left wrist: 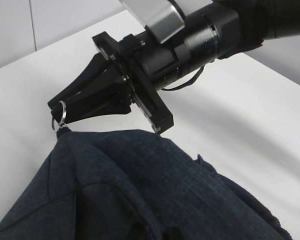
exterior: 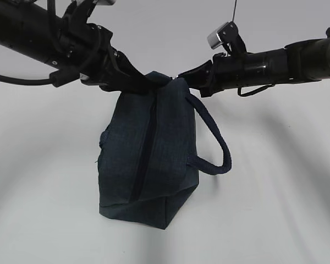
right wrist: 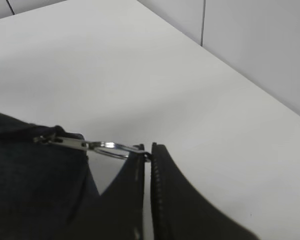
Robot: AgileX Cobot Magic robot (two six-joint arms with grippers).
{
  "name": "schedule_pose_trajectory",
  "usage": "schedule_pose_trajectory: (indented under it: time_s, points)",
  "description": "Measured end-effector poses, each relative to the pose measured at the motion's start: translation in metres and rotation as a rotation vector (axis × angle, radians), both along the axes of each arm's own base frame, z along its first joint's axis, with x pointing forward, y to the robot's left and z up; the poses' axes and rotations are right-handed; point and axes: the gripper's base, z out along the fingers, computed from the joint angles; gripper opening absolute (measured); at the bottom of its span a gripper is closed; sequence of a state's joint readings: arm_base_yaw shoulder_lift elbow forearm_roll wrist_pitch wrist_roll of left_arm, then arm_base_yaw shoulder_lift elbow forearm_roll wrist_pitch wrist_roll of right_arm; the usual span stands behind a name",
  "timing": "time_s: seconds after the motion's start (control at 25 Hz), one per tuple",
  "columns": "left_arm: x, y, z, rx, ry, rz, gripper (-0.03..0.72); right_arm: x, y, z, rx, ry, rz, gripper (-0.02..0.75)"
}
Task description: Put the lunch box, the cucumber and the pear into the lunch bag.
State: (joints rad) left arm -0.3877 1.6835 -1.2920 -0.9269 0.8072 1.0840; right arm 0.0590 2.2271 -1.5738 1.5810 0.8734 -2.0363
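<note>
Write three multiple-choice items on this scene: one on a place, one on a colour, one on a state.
1. Where does the lunch bag stand?
A. on the white table
B. on a chair
C. inside a crate

2. What colour is the lunch bag?
A. red
B. dark navy
C. yellow

3. What is the right end effector doing?
A. hanging wide open
B. gripping a pear
C. pinching the silver ring pull

Key: 1 A, its base rests on the white table. 2 B, the fabric is dark blue in all views. 3 C, the right wrist view shows the ring caught between its closed tips.
</note>
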Motion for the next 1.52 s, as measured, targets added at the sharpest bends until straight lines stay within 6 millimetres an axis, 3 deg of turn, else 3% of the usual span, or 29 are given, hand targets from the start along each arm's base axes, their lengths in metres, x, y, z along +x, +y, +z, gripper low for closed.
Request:
schedule_pose_trajectory:
  time_s: [0.36,0.88,1.28,1.52]
  points:
    - [0.001,0.000,0.005,0.004,-0.021,-0.021,0.027,0.002,-0.002,-0.017,-0.010,0.034,-0.003,0.001]
    - [0.006,0.006,0.006,-0.010,-0.018,-0.029,0.027,0.003,-0.004,-0.020,-0.023,0.039,-0.014,0.000]
    - [0.011,0.014,0.005,-0.033,0.079,0.080,0.027,0.003,-0.006,-0.022,0.029,0.052,-0.004,0.000]
    - [0.025,0.011,-0.014,-0.047,0.208,0.203,0.034,0.006,-0.014,-0.022,0.033,0.053,-0.040,0.000]
